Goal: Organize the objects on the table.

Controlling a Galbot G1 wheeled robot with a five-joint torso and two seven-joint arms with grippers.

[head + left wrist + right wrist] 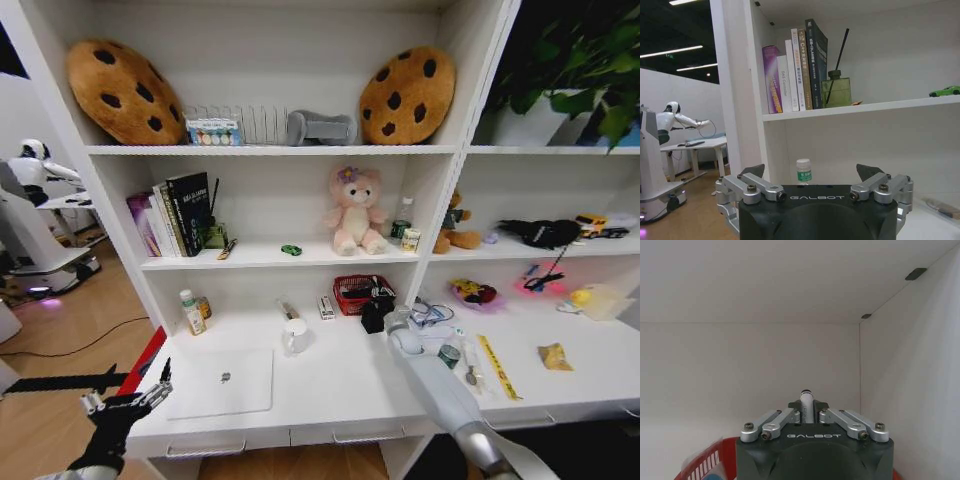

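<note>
The right gripper, pinching a slim white pen, hovers above the red mesh basket; releasing it inside seems next. The left gripper, spread, waits beside the basket's table.

The laptop lies on the counter; behind it stands a mug, a basket right of that.

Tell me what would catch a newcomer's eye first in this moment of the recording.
Probably the two big cookie cushions on the top shelf and the pink plush bear on the shelf below. Next, the right gripper, reaching in above the red basket at the back of the white desk, shut on a white marker-like pen. The left gripper hangs open off the desk's left end, near the closed laptop.
</note>
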